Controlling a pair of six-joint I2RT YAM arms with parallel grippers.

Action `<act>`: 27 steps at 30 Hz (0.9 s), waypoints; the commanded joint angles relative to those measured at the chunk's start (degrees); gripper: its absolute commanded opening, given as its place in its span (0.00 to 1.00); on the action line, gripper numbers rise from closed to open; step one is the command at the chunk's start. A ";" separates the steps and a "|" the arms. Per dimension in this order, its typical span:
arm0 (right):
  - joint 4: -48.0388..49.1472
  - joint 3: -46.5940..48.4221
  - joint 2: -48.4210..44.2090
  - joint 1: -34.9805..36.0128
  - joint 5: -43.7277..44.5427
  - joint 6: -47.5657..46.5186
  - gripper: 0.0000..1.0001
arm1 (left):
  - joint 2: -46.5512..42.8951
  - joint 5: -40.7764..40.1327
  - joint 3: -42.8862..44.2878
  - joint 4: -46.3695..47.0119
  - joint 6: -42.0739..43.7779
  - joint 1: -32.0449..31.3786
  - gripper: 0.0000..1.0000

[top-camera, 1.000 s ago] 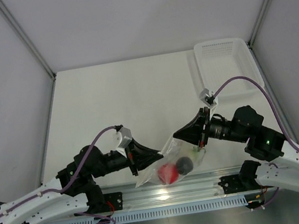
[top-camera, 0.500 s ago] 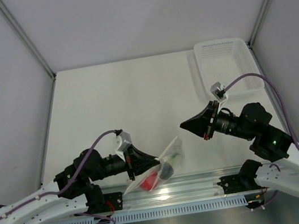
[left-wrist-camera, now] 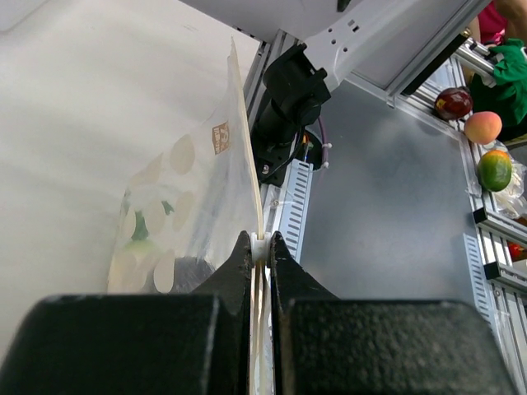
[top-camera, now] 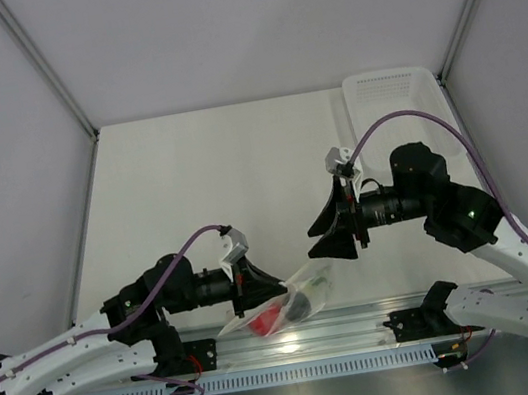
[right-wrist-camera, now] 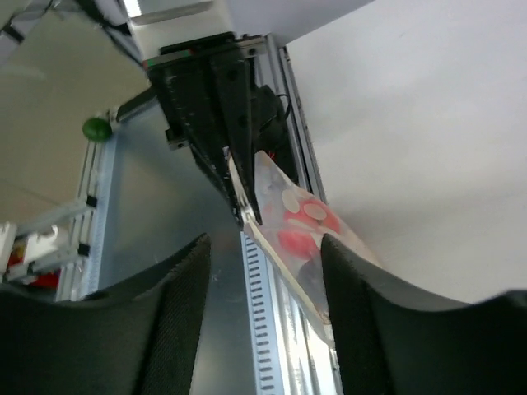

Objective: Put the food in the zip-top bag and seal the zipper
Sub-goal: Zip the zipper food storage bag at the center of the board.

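Observation:
The clear zip-top bag (top-camera: 295, 294) hangs at the table's near edge and holds the food. Through it I see the red tomato (top-camera: 267, 321), the dark ball (top-camera: 297, 303) and a bit of the radish's green (top-camera: 320, 274). My left gripper (top-camera: 277, 285) is shut on the bag's top edge. In the left wrist view the zipper (left-wrist-camera: 249, 164) runs up from the shut left gripper (left-wrist-camera: 261, 240). My right gripper (top-camera: 332, 239) is open, above and behind the bag, touching nothing. The right wrist view shows the bag (right-wrist-camera: 284, 206) and tomato (right-wrist-camera: 298, 230) beyond the open right gripper (right-wrist-camera: 265, 240).
A white ribbed basket (top-camera: 397, 114) stands at the table's back right corner. The aluminium rail (top-camera: 366, 320) of the arm mount runs right below the bag. Loose fruit (left-wrist-camera: 482, 127) lies on a shelf off the table.
My right gripper has let go of the bag and opened. The bag has swung down and left, now hanging from the left gripper alone.

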 commanded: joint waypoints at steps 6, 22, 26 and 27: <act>-12.20 3.95 4.82 2.38 -10.45 -11.05 0.40 | 0.66 2.60 3.86 -3.19 1.65 0.00 0.01; -10.71 4.30 13.08 10.73 -4.64 -11.05 0.45 | 1.54 5.24 4.21 -2.23 1.74 0.00 0.01; -10.18 4.65 13.79 11.26 -3.93 -11.05 0.45 | 1.71 5.42 4.13 -2.14 1.83 0.00 0.01; -10.36 4.74 14.22 11.34 -4.20 -11.05 0.44 | 1.71 5.42 4.13 -2.05 1.83 0.00 0.01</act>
